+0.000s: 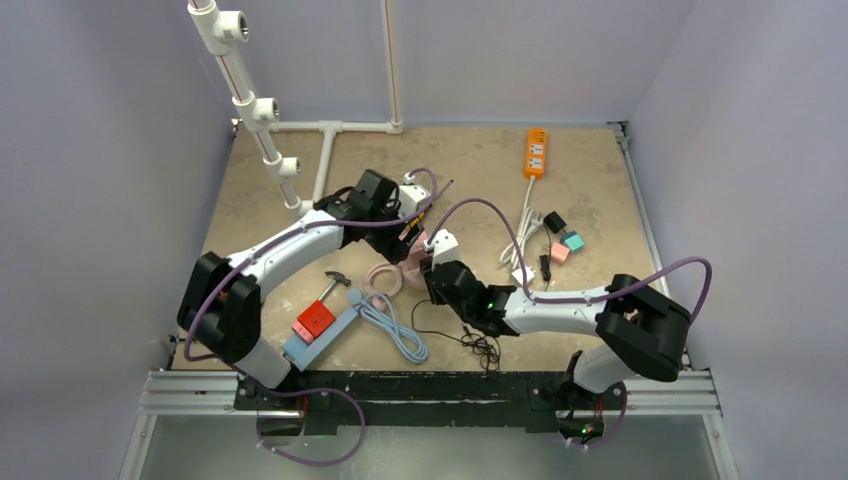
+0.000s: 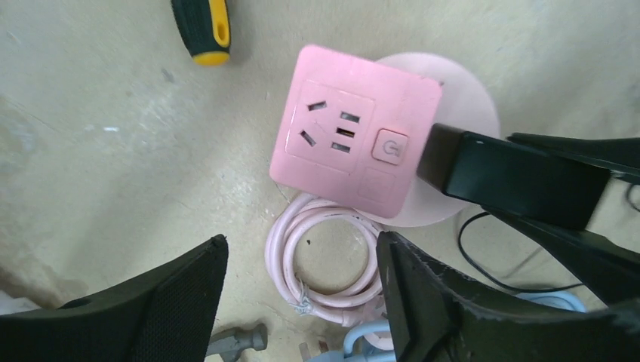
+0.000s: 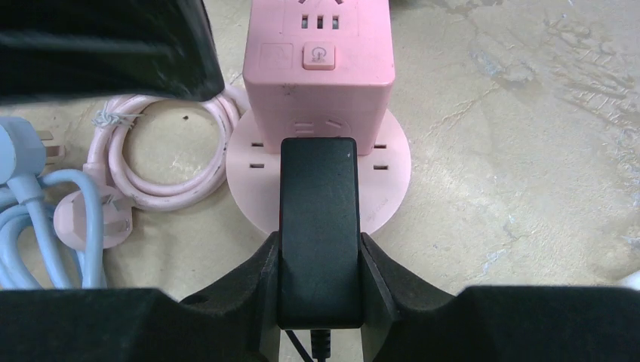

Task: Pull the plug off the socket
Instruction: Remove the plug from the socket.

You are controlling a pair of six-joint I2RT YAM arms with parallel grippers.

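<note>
The black plug [image 3: 318,219] sat against the side of the pink socket [image 3: 318,83], pinched between the fingers of the right gripper [image 3: 318,260]. The left gripper [image 2: 302,286] hovered above the socket, fingers spread. The pull itself seemed in hand. It likely called for bracing the socket and drawing the plug straight back.

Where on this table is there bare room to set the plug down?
Bare: the back, between the white pipes and orange power strip; also left of the left arm. Crowded: around the pink socket, with black plug, coiled cables and hammer.

The left gripper [image 2: 300,253] hovered with jaws apart; the right gripper [image 3: 318,247] had its jaws clamped on the plug [image 3: 317,188].
</note>
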